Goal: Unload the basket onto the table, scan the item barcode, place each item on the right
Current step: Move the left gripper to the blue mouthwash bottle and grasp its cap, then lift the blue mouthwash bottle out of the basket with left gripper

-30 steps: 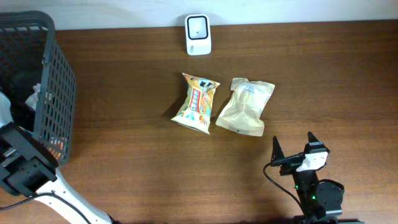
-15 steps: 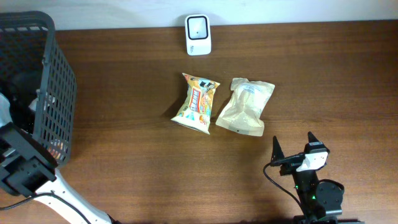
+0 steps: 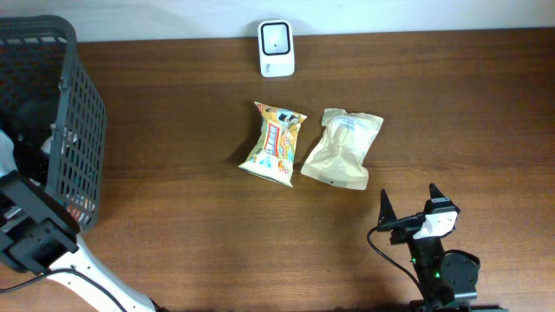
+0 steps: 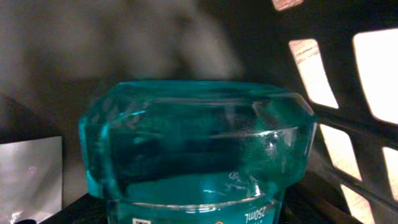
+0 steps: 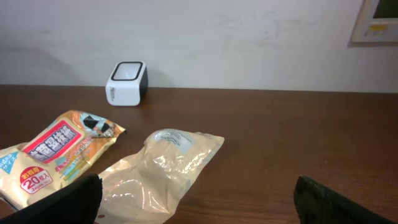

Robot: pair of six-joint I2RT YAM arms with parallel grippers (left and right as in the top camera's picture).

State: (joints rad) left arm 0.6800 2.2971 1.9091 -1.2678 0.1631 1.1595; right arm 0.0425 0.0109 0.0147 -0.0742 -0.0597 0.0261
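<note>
Starting closest in: the right gripper (image 3: 408, 198) is hovering at the near right edge of the table (image 3: 191, 217), with its jaws standing wide apart and holding nothing. Over on the near left, the left arm (image 3: 35, 234) is reaching into the dark mesh basket (image 3: 78, 104). The left gripper is hiding somewhere in there, so I can't tell whether its jaws are open or clamping anything. Its wrist view is getting filled by a see-through teal bottle (image 4: 199, 143) sitting inside the basket, with a bit of label peeking out at the bottom and the mesh wall showing right behind it. Moving out to mid-table, a colorful snack pack (image 3: 274, 144) and a tan pouch (image 3: 342, 149) are lying just beside each other, with the snack on the left. At the far edge the white scanner (image 3: 277, 48) is sitting by the wall — well apart from the bottle.
</note>
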